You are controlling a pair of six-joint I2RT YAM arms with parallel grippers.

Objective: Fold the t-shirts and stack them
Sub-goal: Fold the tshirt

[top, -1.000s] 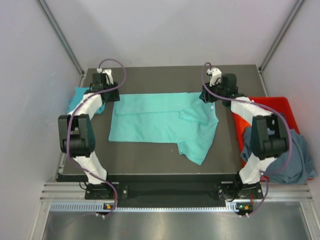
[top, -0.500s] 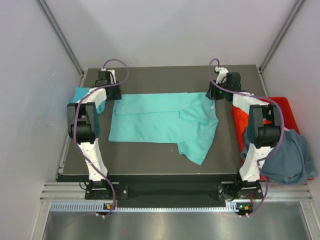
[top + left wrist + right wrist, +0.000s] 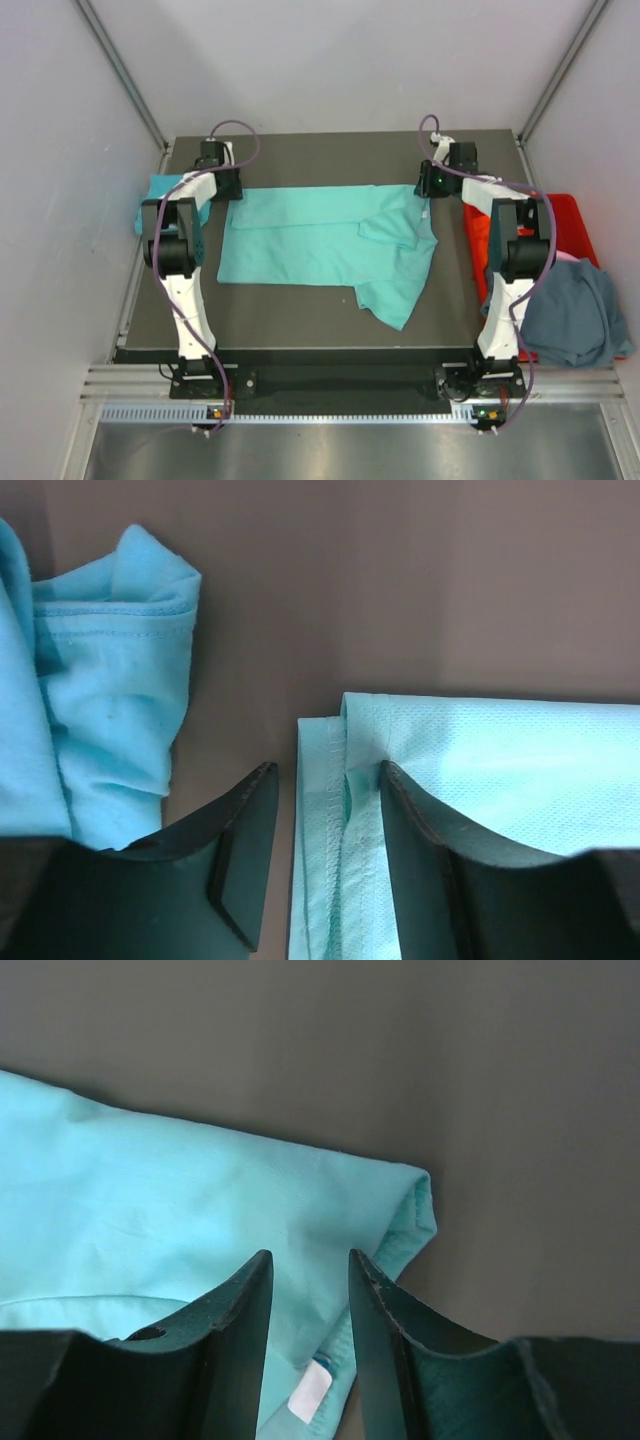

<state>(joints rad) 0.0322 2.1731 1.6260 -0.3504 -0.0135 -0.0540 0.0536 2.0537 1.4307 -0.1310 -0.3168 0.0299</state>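
Note:
The mint-teal t-shirt (image 3: pixel 330 245) lies spread across the dark table, one sleeve hanging toward the front. My left gripper (image 3: pixel 222 186) stands over its far left corner. In the left wrist view it (image 3: pixel 327 770) is open, with the doubled hem of the mint-teal t-shirt (image 3: pixel 520 770) between the jaws. My right gripper (image 3: pixel 432 184) is at the far right corner. In the right wrist view it (image 3: pixel 308 1257) is open astride the shirt's (image 3: pixel 200 1190) folded corner, near a white label (image 3: pixel 310 1395). The cyan-blue t-shirt (image 3: pixel 158 200) is bunched at the table's left edge, and it (image 3: pixel 110 710) also shows in the left wrist view.
A red crate (image 3: pixel 560 212) sits on the table's right side, and the slate grey-blue t-shirt (image 3: pixel 575 315) is draped over its near end. Bare table (image 3: pixel 300 310) shows in front of the mint shirt. Grey walls close in left, right and back.
Both arms have stretched out toward the back, their elbows rising away from the front. The grippers have settled onto the mint shirt's far corners. The shirt has not moved.

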